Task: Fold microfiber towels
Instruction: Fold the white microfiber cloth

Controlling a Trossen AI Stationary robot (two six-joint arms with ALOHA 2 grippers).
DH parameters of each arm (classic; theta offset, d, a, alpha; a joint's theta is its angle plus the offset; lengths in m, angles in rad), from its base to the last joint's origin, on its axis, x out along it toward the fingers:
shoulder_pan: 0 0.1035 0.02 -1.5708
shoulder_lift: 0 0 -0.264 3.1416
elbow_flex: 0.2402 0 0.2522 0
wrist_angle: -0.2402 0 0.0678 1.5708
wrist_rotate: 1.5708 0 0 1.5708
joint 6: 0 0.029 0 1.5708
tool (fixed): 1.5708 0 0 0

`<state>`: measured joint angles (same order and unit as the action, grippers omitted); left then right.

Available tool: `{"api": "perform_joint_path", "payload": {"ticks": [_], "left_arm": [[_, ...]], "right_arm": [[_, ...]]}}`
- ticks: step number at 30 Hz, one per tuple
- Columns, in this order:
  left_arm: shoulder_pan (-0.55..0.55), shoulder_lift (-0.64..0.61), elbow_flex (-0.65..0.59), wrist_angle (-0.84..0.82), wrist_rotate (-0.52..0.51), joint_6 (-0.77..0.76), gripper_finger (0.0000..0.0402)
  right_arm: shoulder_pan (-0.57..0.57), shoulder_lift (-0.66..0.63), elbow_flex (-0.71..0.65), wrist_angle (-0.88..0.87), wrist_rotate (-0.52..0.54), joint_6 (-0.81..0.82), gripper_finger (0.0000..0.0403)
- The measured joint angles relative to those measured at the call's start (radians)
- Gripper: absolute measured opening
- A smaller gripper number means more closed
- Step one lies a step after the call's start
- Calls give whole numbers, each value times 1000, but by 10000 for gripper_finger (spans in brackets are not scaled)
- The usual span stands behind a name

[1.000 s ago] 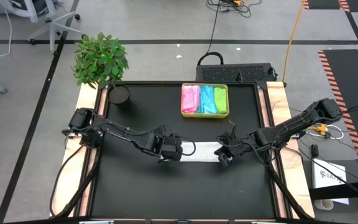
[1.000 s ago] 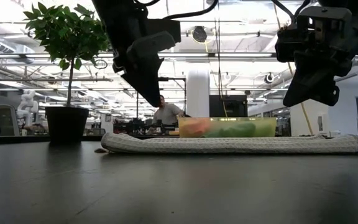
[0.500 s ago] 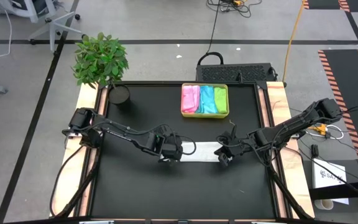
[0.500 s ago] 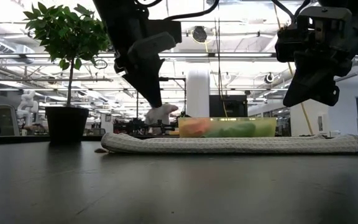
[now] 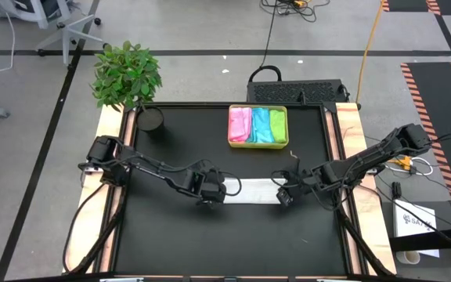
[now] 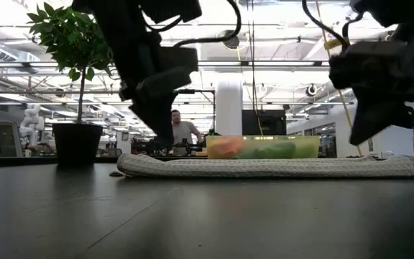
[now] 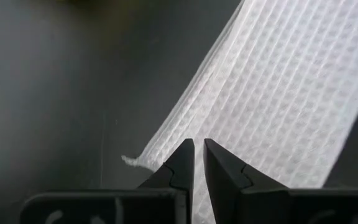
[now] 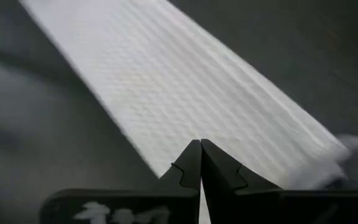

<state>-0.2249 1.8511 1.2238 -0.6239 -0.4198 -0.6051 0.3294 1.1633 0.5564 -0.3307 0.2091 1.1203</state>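
Observation:
A white microfiber towel (image 5: pixel 253 190), folded into a long narrow strip, lies flat on the black table between my two grippers. My left gripper (image 5: pixel 214 194) hangs just above the strip's left end (image 7: pixel 166 149), its fingers drawn together to a thin slit with nothing between them. My right gripper (image 5: pixel 285 197) is shut and hangs just above the strip's right end (image 8: pixel 185 93). The low view shows both sets of fingertips a little above the towel (image 6: pixel 264 167). Pink (image 5: pixel 240 124), light blue (image 5: pixel 260 124) and lime green (image 5: pixel 277 125) towels lie folded side by side in a tray.
The yellow-green tray (image 5: pixel 258 146) stands at the far middle of the table. A potted plant (image 5: pixel 128 74) in a black pot (image 5: pixel 151 119) stands at the far left corner. Bare black table lies near the front edge. A person (image 6: pixel 182 129) is in the room behind.
My left gripper has come down toward the towel's left end, staying shut. My right gripper has tipped a little further downward over the right end. The white towel has stayed where it was.

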Motion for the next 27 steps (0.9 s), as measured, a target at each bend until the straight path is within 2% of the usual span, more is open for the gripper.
{"api": "perform_joint_path", "payload": {"ticks": [4, 10, 16, 20, 27], "left_arm": [[0, 0, -37, 9, 0, -23, 40], [0, 0, -98, 104, 9, -40, 40], [7, 0, -125, 133, 7, -51, 40], [16, 0, -144, 149, 10, -52, 40], [15, 0, -151, 155, 17, -54, 40]], "right_arm": [[0, 0, 0, -76, 0, 68, 0], [0, 1, 0, -70, 2, 72, 0], [0, 1, 0, -65, 7, 72, 0], [0, 1, 0, -63, 82, 67, 0], [0, 1, -1, -66, 104, 64, 0]]}}
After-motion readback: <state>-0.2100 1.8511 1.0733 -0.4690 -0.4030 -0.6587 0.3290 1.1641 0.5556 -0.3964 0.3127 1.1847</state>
